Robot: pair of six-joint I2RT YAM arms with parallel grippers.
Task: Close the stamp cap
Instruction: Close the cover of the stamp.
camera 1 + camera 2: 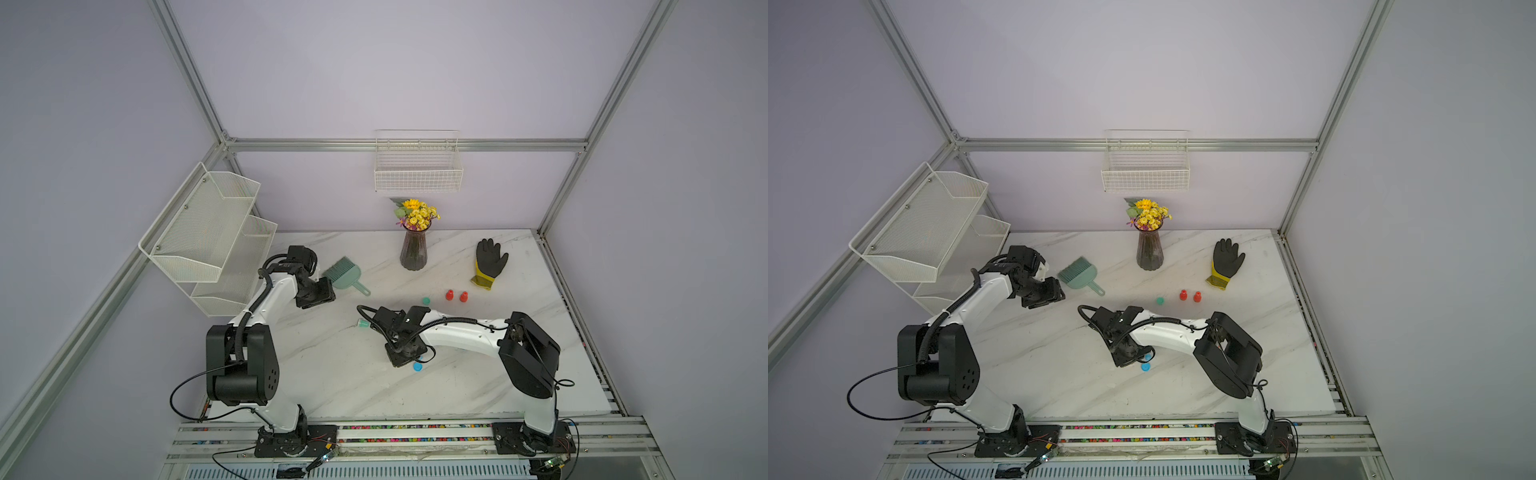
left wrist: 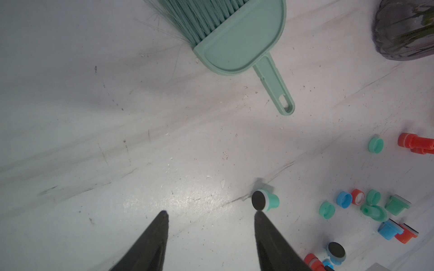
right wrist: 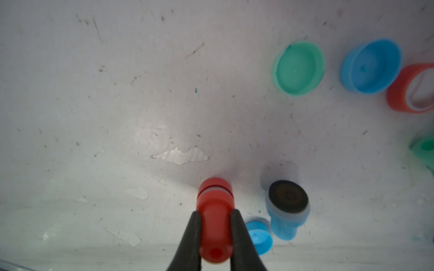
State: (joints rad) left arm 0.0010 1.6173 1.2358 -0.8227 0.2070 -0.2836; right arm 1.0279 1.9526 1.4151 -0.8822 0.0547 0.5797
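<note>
Clamping a red stamp [image 3: 215, 201] by its barrel, the right gripper [image 3: 215, 212] is pressing both dark fingers against the stamp's sides. The stamp's far end, a red piece beyond a pale ring, is pointing at the marble table [image 3: 94, 93]. Just beside one finger a blue cap [image 3: 258, 237] is lying right against an uncapped blue stamp [image 3: 288, 201], whose dark pad is facing the camera. Farther out, a green cap [image 3: 299, 68], a second blue cap [image 3: 371, 65] and a red ring [image 3: 411, 89] are lying in a loose row.

The left gripper [image 2: 210, 213] is hovering over bare marble with its jaws partly apart, gripping nothing. A green stamp [image 2: 266, 201] is lying on its side just off one fingertip, with its dark pad exposed.

In a top view, the right arm [image 1: 457, 332] is reaching in from the lower right toward the centre. Two more red stamps [image 1: 456, 295] are standing upright above it, right of centre. A green brush and dustpan [image 1: 343, 274] are lying left of centre, near the left gripper. A vase of yellow flowers [image 1: 414, 249] is standing at the centre, and a black-and-yellow glove [image 1: 490, 262] is lying at centre right.
</note>
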